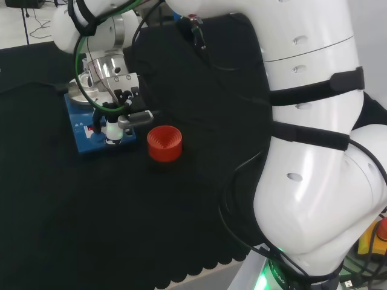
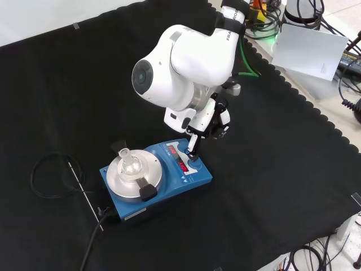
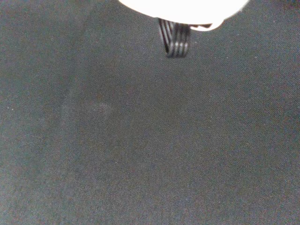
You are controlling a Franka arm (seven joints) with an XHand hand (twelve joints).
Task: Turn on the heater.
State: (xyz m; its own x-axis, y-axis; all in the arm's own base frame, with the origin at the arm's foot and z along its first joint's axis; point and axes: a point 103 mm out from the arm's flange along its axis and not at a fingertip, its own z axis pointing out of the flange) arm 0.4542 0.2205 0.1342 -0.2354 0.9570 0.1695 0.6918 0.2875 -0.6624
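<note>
The hand [image 2: 210, 121] has one finger stretched down onto the blue heater [image 2: 163, 183]'s front panel, others tucked; it should press straight down, not drag sideways

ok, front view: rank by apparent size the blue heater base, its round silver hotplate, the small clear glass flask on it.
Largest to smallest:
1. blue heater base
2. round silver hotplate
3. small clear glass flask
</note>
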